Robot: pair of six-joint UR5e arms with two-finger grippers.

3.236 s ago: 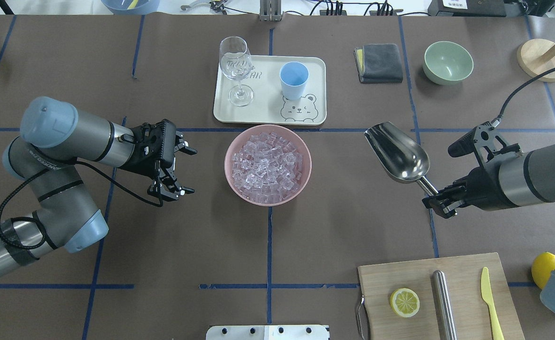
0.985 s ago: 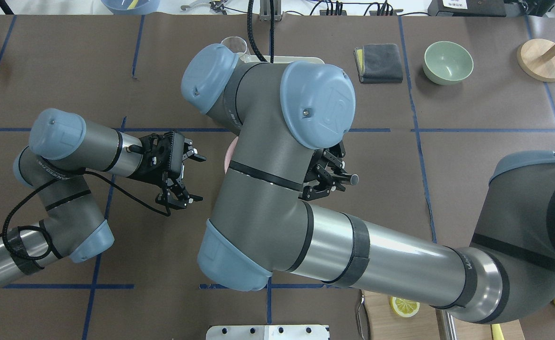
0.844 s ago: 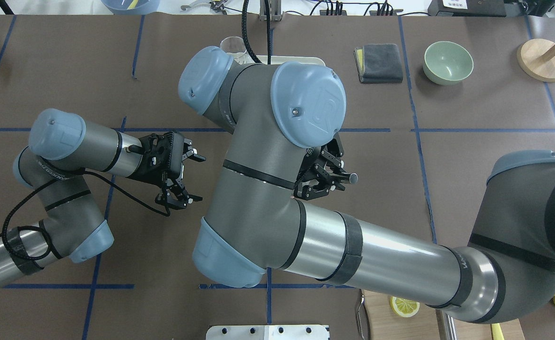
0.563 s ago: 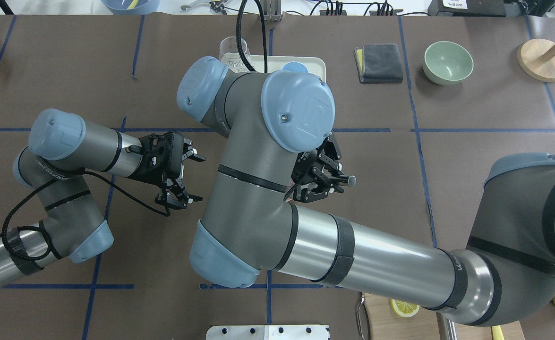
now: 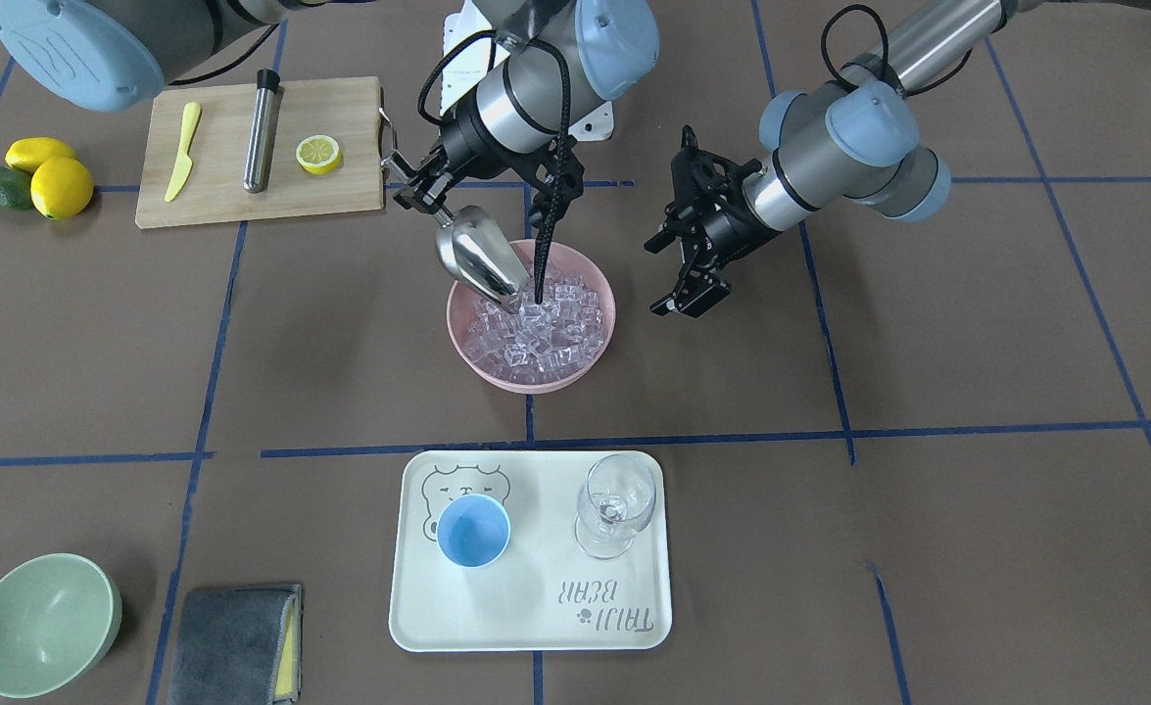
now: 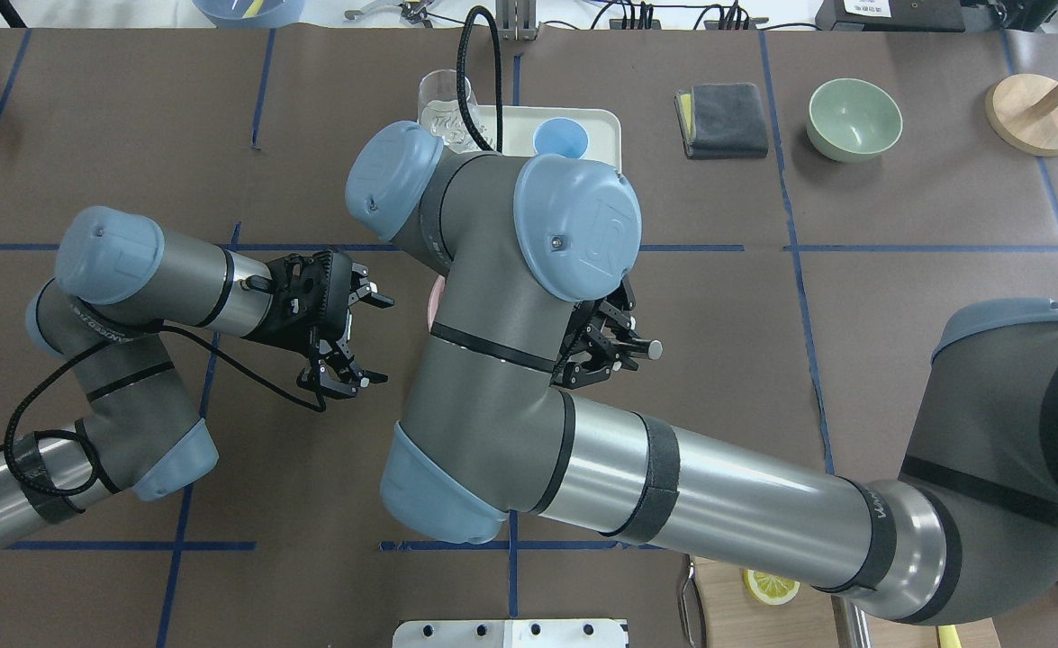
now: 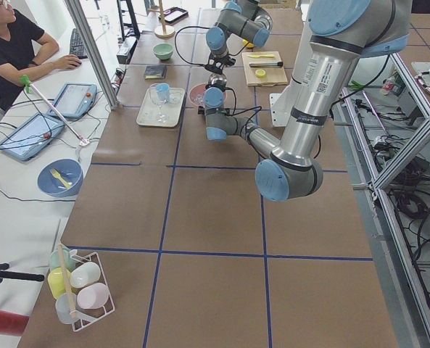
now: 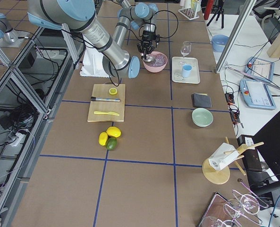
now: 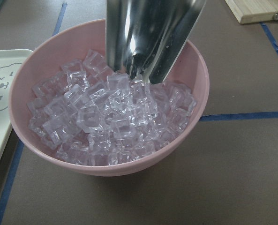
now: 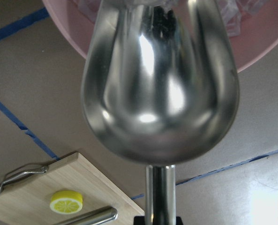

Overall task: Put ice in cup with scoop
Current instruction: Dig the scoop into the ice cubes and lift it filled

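My right gripper (image 5: pixel 411 188) is shut on the thin handle of the steel scoop (image 5: pixel 478 260). The scoop slopes down, and its mouth touches the ice (image 5: pixel 543 328) in the pink bowl (image 5: pixel 465 338). In the left wrist view the scoop (image 9: pixel 148 37) has its front edge resting on the ice (image 9: pixel 106 122). The right wrist view shows the scoop's hollow inside over the bowl rim (image 10: pixel 265 42). My left gripper (image 5: pixel 661 276) is open and empty beside the bowl. The light-blue cup (image 5: pixel 473 530) stands empty on the cream tray (image 5: pixel 536 627). In the overhead view my right arm hides the bowl.
A clear stemmed glass (image 5: pixel 617 501) stands on the tray beside the cup. A cutting board (image 5: pixel 330 201) holds a lemon slice, a steel cylinder and a yellow knife. Lemons (image 5: pixel 58 186), a green bowl (image 5: pixel 41 622) and a grey cloth (image 5: pixel 232 641) lie farther off.
My right arm has swung the scoop from the bowl's right side to over the bowl, and the handle end has drifted slightly left in the last second. My left arm has barely moved.
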